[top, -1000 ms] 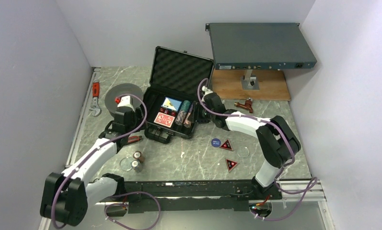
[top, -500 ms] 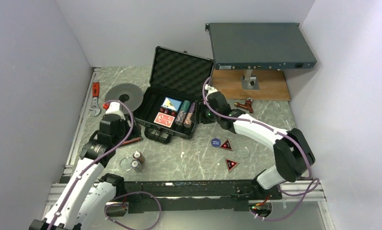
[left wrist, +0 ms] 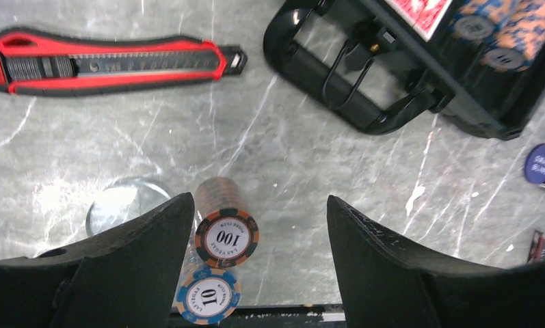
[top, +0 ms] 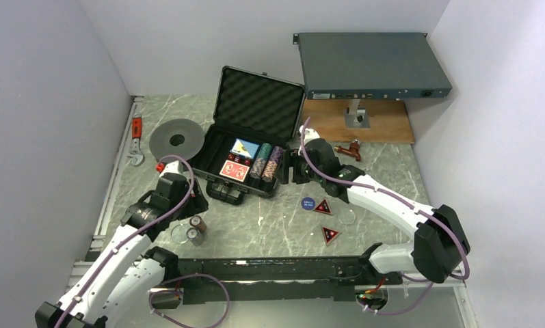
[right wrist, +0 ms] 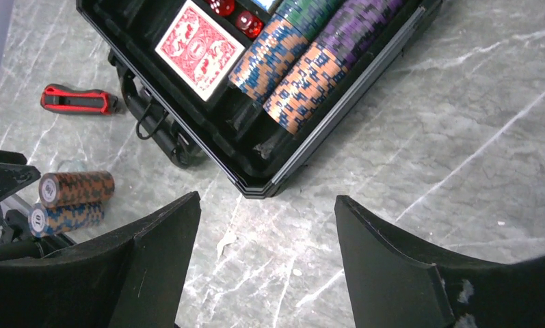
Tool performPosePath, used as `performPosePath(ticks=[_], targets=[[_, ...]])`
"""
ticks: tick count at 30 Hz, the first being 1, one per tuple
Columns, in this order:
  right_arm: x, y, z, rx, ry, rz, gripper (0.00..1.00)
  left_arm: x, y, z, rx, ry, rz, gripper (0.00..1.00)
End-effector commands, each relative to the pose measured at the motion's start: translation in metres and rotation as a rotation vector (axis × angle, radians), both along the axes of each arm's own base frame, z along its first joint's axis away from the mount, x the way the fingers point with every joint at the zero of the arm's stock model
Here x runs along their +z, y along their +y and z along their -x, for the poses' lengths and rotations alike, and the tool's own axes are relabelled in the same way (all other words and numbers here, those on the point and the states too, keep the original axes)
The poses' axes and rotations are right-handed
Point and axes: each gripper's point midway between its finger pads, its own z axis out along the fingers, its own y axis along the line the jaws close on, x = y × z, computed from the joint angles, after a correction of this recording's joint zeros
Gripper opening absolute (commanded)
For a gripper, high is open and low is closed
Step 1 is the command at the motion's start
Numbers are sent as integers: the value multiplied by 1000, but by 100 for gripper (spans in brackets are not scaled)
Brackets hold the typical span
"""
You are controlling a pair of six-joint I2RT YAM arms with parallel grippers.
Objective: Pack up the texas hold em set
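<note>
Inside the briefcase (top: 259, 102) lie chip stacks (top: 268, 162), red deck (top: 234, 171); both end effectors (left wrist: 259, 205) (right wrist: 267, 198) wide.

"100" on orange chip (left wrist: 226, 238), "10" on blue chip (left wrist: 208, 296), "SMALL BLIND" on button (left wrist: 542, 162)

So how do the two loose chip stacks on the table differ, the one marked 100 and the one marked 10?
The 100 stack has an orange-and-black end chip; the 10 stack has a blue-and-white one. The 100 stack lies nearer the case, the 10 stack nearer the near edge of the table. Both lie on their sides, side by side, outside the case.
</note>
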Motion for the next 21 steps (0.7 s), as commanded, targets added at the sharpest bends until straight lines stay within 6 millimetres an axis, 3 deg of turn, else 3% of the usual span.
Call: performPosePath(ticks=[1, 10, 21], targets=[[6, -8, 5, -15, -27, 11, 76, -16, 1, 8, 65, 50, 8, 76], [8, -7, 3, -2, -27, 31, 76, -28, 3, 11, 88, 83, -12, 72], [8, 8, -9, 31, -28, 31, 76, -36, 3, 26, 108, 170, -66, 68]])
